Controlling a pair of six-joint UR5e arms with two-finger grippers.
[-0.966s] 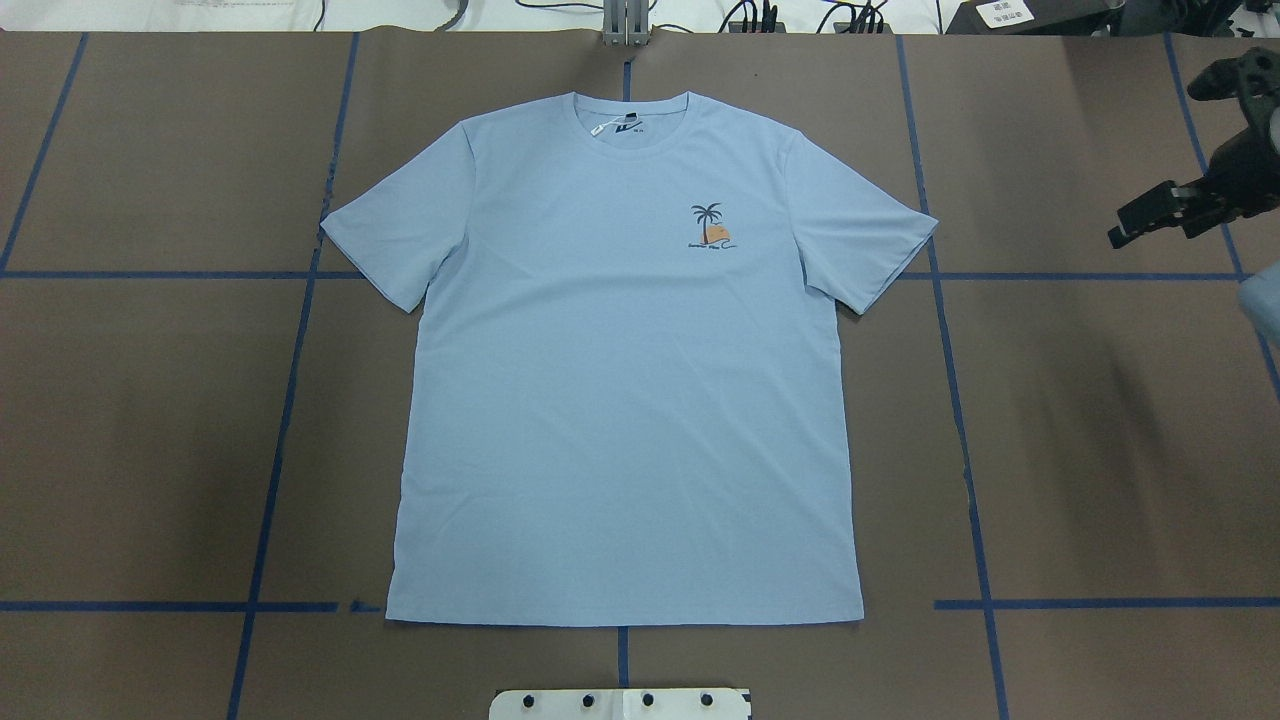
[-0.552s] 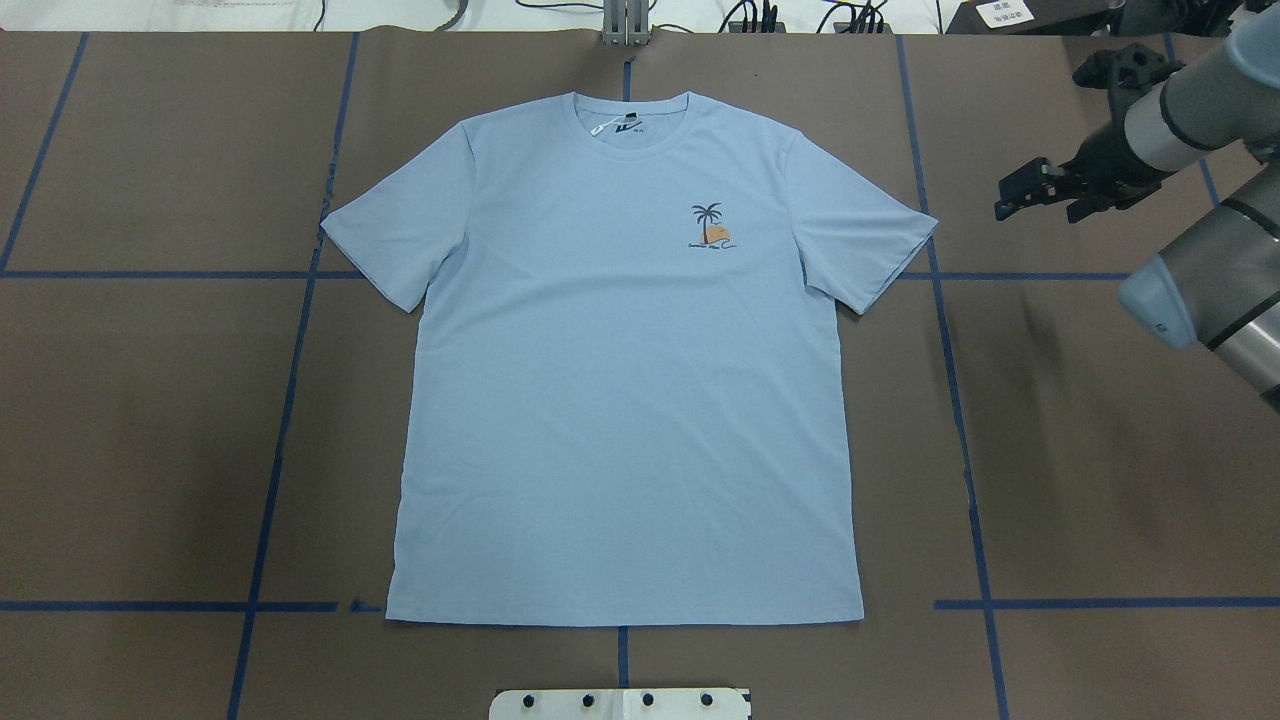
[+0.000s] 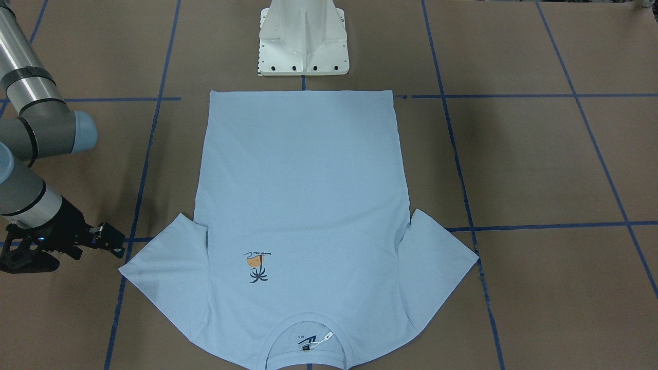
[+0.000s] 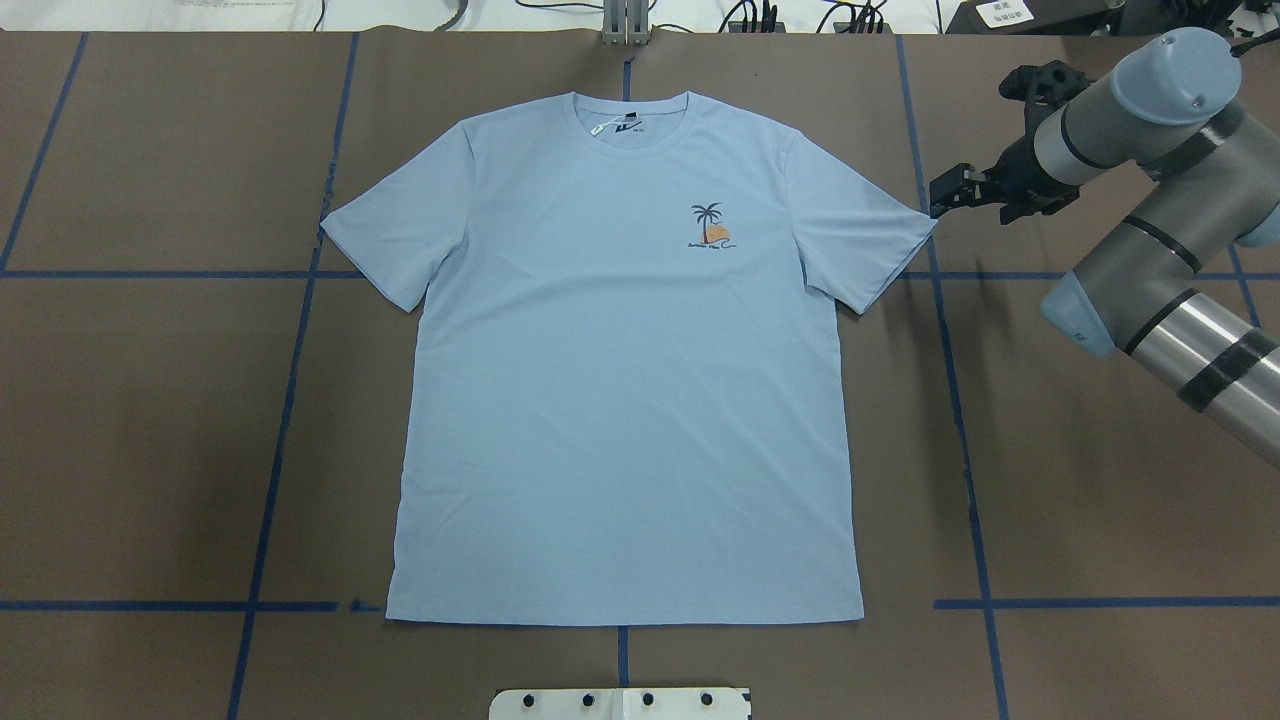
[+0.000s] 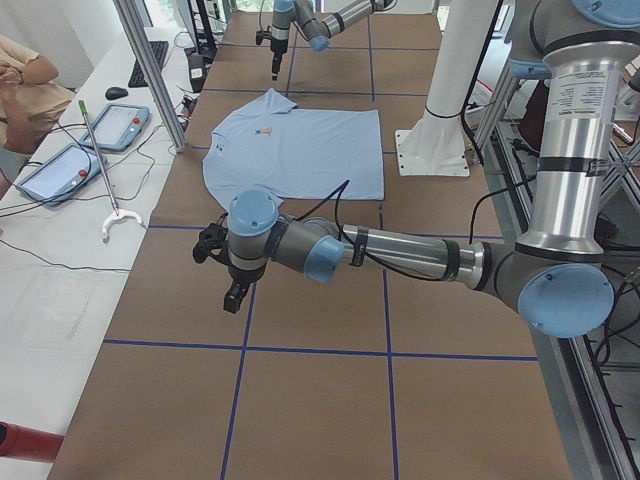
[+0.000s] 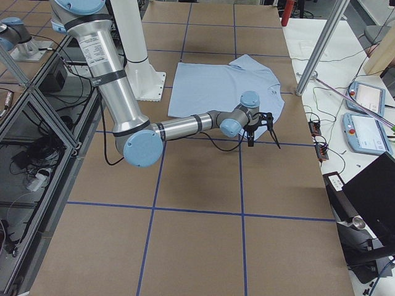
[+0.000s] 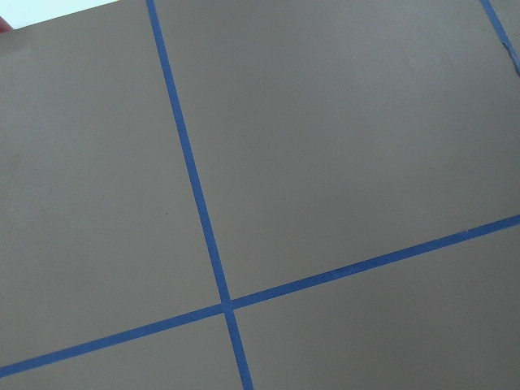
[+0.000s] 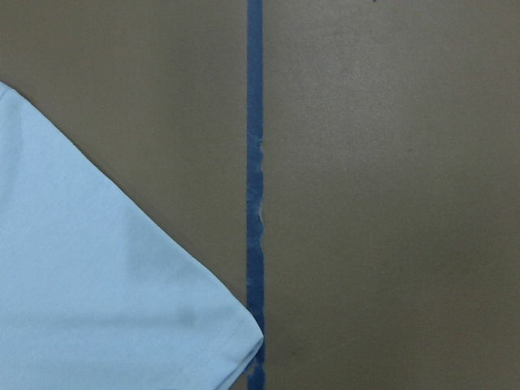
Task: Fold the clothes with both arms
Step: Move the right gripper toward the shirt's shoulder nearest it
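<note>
Nearest the robot, you have the white pedestal base (image 3: 303,41) standing on the brown table (image 4: 150,450), which is marked into squares by blue tape lines (image 4: 290,350). Just beyond the base lies the light blue T-shirt (image 4: 620,400), spread flat and face up at the table's middle. Its straight hem is close to the base and its collar (image 4: 632,100) is at the far side, toward you. Both short sleeves are spread outward. The small palm-and-sun print (image 4: 712,228) sits on the chest in the robot's right half. The dark neck label (image 4: 625,127) shows inside the collar with a small white tag beside it.

Level with the sleeves, the right arm (image 4: 1160,290) reaches in from the robot's right. The right gripper (image 4: 945,192) hangs just beside the corner of the right sleeve (image 4: 870,240), pointing down, its 2 fingers spread apart and holding nothing. Its wrist camera looks straight down on that sleeve corner, which lies flat next to 1 tape line.

The left arm (image 5: 400,250) stretches out over bare table off the shirt's other sleeve. The left gripper (image 5: 232,298) points down there, well apart from the cloth. You cannot tell from these views whether its fingers are spread or pressed together.

Farthest off, past the table's edge, cables (image 4: 760,15) run along a white bench, where 2 blue-edged tablets (image 5: 115,127) lie.
</note>
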